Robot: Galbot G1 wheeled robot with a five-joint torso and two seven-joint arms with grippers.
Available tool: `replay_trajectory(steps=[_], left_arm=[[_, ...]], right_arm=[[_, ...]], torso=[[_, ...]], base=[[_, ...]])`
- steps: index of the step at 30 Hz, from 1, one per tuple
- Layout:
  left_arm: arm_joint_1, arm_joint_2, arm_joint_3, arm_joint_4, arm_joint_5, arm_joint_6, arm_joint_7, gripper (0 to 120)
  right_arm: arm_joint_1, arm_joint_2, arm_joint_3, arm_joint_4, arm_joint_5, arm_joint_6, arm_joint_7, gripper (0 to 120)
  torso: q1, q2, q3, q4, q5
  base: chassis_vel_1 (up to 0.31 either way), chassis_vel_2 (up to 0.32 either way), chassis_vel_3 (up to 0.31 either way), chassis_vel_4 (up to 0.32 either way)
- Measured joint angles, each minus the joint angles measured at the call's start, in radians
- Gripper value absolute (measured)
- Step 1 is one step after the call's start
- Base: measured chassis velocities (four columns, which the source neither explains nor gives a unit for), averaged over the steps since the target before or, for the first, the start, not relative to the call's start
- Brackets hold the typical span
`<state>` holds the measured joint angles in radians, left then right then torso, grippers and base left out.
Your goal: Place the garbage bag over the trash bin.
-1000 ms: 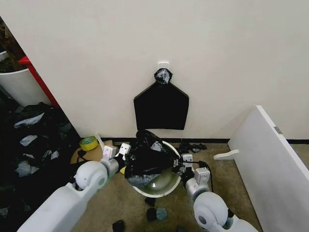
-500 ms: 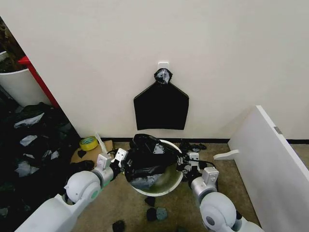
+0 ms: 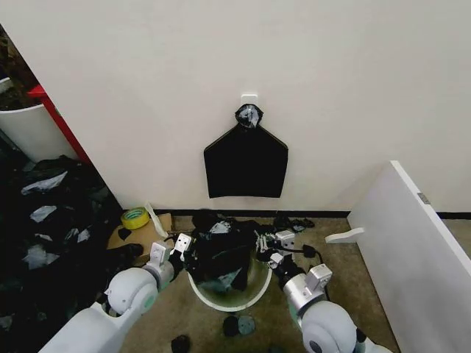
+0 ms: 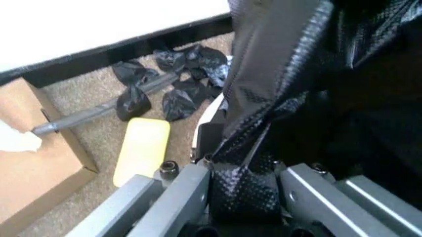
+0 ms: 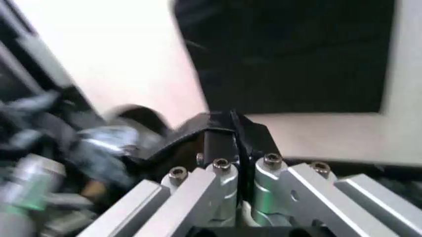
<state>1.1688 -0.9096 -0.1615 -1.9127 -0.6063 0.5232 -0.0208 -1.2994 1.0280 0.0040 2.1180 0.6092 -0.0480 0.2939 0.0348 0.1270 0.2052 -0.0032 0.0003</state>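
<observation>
The pale trash bin (image 3: 229, 299) stands on the carpet in front of the wall. The glossy black garbage bag (image 3: 221, 248) is stretched across its mouth and sags into it. My left gripper (image 3: 185, 248) is shut on the bag's left edge, and the left wrist view has black film (image 4: 264, 148) pinched between the metal fingers (image 4: 181, 195). At the bin's right rim my right gripper (image 3: 263, 247) is shut on the bag's other edge, a fold of black plastic (image 5: 228, 129) clamped between its fingers (image 5: 218, 190).
A flat black house-shaped bundle (image 3: 246, 158) hangs on the wall above. A yellow tape roll (image 3: 135, 218) and cardboard (image 3: 140, 234) lie left of the bin; black scraps (image 3: 238, 324) litter the floor before it. A white board (image 3: 412, 257) leans at right, and a dark pile (image 3: 44, 220) fills the left.
The right gripper has risen and the left has sunk a little, while the bunched bag still lies over the bin's mouth. The bin has shifted left and away from the wall.
</observation>
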Motion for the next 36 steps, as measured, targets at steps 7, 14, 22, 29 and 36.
replay_trajectory(steps=[7, 14, 22, 29, 36], left_arm=[[-0.014, 0.018, -0.025, -0.009, -0.014, -0.011, 0.015, 0], [-0.013, 0.037, -0.039, -0.017, -0.013, -0.020, 0.043, 0], [-0.015, 0.037, -0.070, -0.020, -0.021, -0.083, 0.081, 0], [-0.028, 0.034, -0.097, -0.020, -0.055, -0.156, 0.096, 0], [-0.053, 0.014, -0.100, -0.015, -0.087, -0.202, 0.096, 0]], right_arm=[[0.006, -0.022, 0.024, -0.024, 0.082, -0.165, 0.178, 0], [0.012, -0.035, 0.040, -0.038, 0.157, -0.224, 0.215, 0], [0.015, -0.051, 0.043, -0.048, 0.269, -0.315, 0.230, 0], [0.003, -0.051, 0.030, -0.043, 0.326, -0.354, 0.232, 0], [-0.024, -0.052, 0.004, 0.013, 0.372, -0.367, 0.231, 0]], torso=[[0.000, 0.000, 0.000, -0.0002, 0.0004], [0.000, 0.000, 0.000, -0.0001, 0.0004], [0.000, 0.000, 0.000, -0.0001, 0.0003], [0.000, 0.000, 0.000, -0.0001, 0.0004], [0.000, 0.000, 0.000, -0.0001, 0.0004]], base=[[0.000, 0.000, 0.000, 0.000], [0.000, 0.000, 0.000, 0.000], [0.000, 0.000, 0.000, 0.000], [0.000, 0.000, 0.000, 0.000], [0.000, 0.000, 0.000, 0.000]])
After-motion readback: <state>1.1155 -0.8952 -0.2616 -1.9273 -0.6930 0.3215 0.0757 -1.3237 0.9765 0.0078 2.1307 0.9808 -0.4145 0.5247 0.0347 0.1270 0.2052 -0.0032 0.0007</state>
